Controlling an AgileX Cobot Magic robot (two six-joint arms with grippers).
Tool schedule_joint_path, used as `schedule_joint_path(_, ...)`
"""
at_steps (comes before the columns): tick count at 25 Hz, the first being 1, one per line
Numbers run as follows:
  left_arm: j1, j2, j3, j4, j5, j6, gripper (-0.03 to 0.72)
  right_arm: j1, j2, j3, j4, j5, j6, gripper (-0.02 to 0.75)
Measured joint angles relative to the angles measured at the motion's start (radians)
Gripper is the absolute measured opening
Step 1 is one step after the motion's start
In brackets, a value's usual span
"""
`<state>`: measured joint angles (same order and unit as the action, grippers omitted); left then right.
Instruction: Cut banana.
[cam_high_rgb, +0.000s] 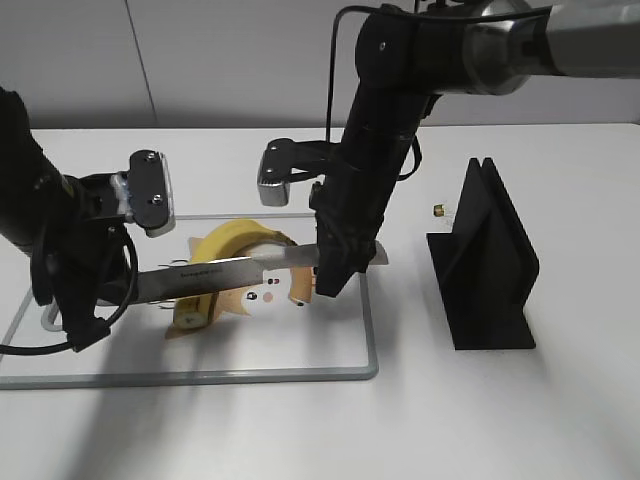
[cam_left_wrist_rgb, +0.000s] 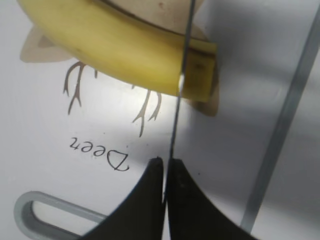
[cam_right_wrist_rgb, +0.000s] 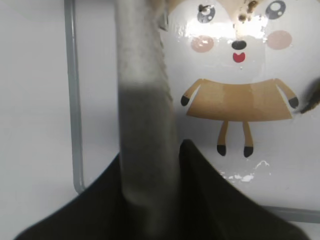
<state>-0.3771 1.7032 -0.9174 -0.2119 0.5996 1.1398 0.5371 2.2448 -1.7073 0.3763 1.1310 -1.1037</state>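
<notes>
The yellow banana (cam_high_rgb: 235, 240) lies on the white cutting board (cam_high_rgb: 200, 375) with a deer drawing. A long knife (cam_high_rgb: 240, 268) lies level across it. My right gripper (cam_high_rgb: 335, 270) is shut on the knife's grey handle (cam_right_wrist_rgb: 145, 100). My left gripper (cam_high_rgb: 135, 285) is shut on the far end of the blade. In the left wrist view the thin blade (cam_left_wrist_rgb: 177, 115) runs from my jaws (cam_left_wrist_rgb: 164, 162) up across the banana (cam_left_wrist_rgb: 125, 50) near its flat end. How deep the blade sits in the banana I cannot tell.
A black knife stand (cam_high_rgb: 490, 270) stands right of the board. A small gold object (cam_high_rgb: 438, 210) lies behind it. The board's grey rim (cam_left_wrist_rgb: 285, 120) and its handle loop (cam_left_wrist_rgb: 30, 215) show in the left wrist view; the rim (cam_right_wrist_rgb: 72, 100) also shows in the right wrist view.
</notes>
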Motion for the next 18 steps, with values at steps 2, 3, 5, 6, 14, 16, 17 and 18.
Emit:
schedule_joint_path(2, 0.0, 0.011, 0.0, -0.008, -0.002, 0.0, -0.006, 0.0, 0.002, 0.0, -0.003, 0.0, 0.001, 0.204)
schedule_joint_path(3, 0.0, 0.011, 0.0, -0.009, -0.003, 0.0, -0.006, 0.0, 0.002, 0.0, -0.003, 0.0, 0.001, 0.204)
schedule_joint_path(5, 0.0, 0.011, 0.0, -0.011, -0.004, 0.0, -0.006, 0.0, 0.002, 0.0, -0.003, -0.005, 0.001, 0.204)
schedule_joint_path(6, 0.0, 0.011, 0.0, -0.011, -0.004, 0.0, -0.006, 0.0, 0.002, 0.0, -0.003, -0.008, 0.001, 0.205)
schedule_joint_path(14, 0.0, 0.012, 0.0, -0.011, -0.005, -0.003, -0.008, 0.0, 0.015, 0.0, -0.005, -0.025, -0.036, 0.205)
schedule_joint_path(16, 0.0, 0.012, 0.0, -0.011, -0.007, -0.003, -0.008, -0.001, 0.029, 0.0, -0.005, -0.026, -0.046, 0.206)
schedule_joint_path(17, 0.0, 0.012, 0.0, -0.011, -0.009, -0.003, -0.008, -0.002, 0.039, 0.0, -0.005, -0.025, -0.052, 0.206)
schedule_joint_path(18, 0.0, 0.013, 0.0, -0.011, -0.011, -0.003, -0.008, -0.003, 0.049, 0.0, -0.005, -0.023, -0.057, 0.207)
